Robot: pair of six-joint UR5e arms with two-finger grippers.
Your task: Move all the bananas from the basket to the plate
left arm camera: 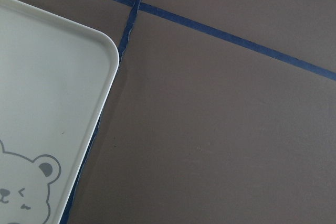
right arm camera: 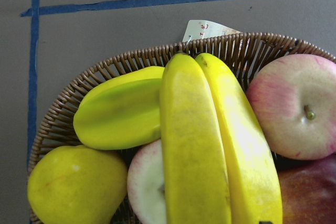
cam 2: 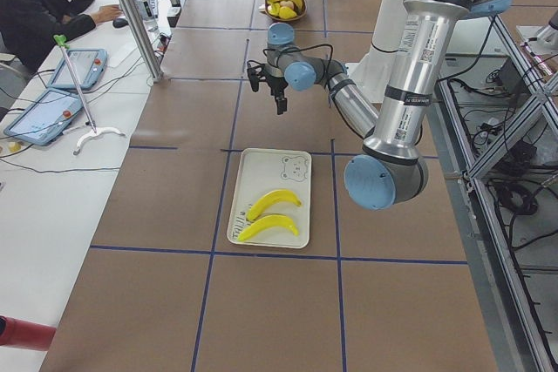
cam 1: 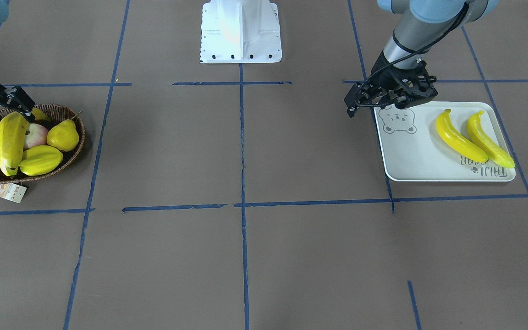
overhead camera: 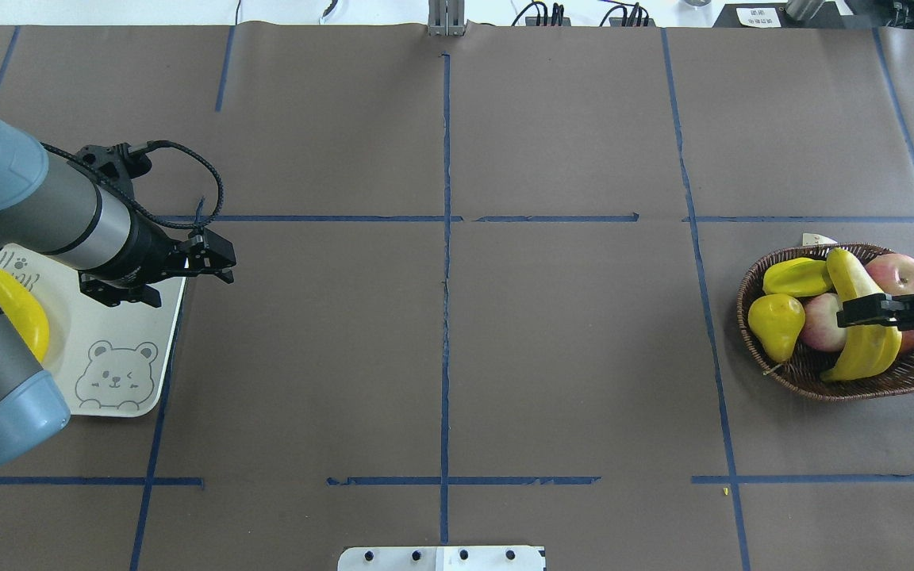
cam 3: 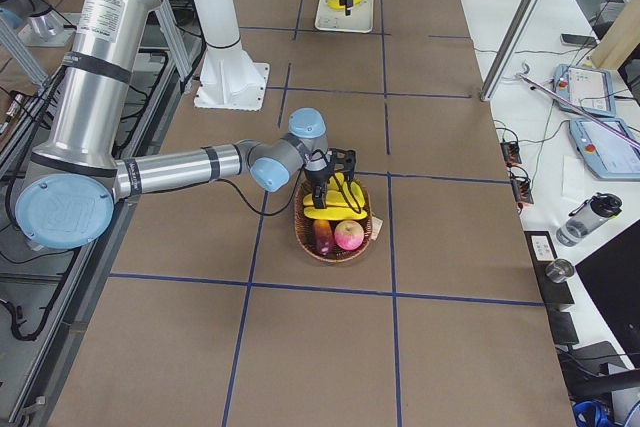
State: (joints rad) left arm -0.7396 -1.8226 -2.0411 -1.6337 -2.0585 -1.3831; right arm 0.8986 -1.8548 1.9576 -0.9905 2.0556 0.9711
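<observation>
Yellow tally: two bananas plated, two left in the basket.

Two bananas (cam 1: 459, 137) lie side by side on the plate (cam 1: 410, 160), at the end away from its bear drawing (cam 1: 398, 121). The other pair (right arm camera: 191, 145) lies pressed together on top of the mixed fruit in the basket (right arm camera: 63, 103), at the far end of the surface (cam 1: 245, 256), well apart from the plate. The right pincer (overhead camera: 854, 312) is down over that pair, but it is not yet clenched on a banana, merely astride it. The left pincer (overhead camera: 227, 266) hangs released and empty above the plate's bear corner. I judge the task half done, with the third pick under way and a fourth to follow.
</observation>
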